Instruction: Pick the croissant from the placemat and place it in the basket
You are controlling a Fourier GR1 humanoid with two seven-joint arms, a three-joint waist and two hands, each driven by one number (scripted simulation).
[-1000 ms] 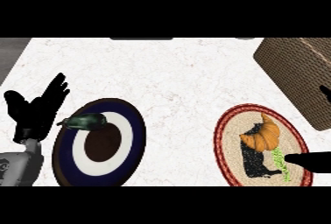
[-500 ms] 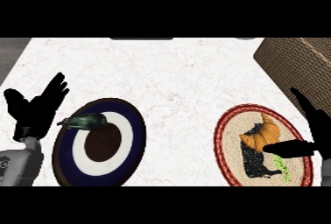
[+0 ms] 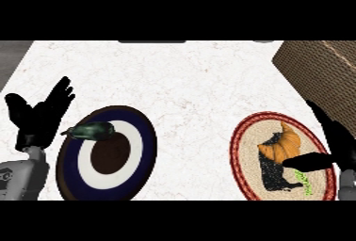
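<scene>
Right robot hand spread beside the croissant on the lower-right placemat, thumb set to pinch (basket upper right); left robot hand rests spread.

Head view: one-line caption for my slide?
Right hand open beside the croissant on the placemat; basket beyond; left hand resting.

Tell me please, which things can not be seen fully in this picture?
- Basket, head view: the right and top edges cut it off, so its inside does not show.
- Right hand: partly past the right edge.
- Placemat: its right part is hidden by that hand.
- Croissant: whether the thumb touches it is unclear.
- Dark green thing on the blue plate: too dark to name.
</scene>
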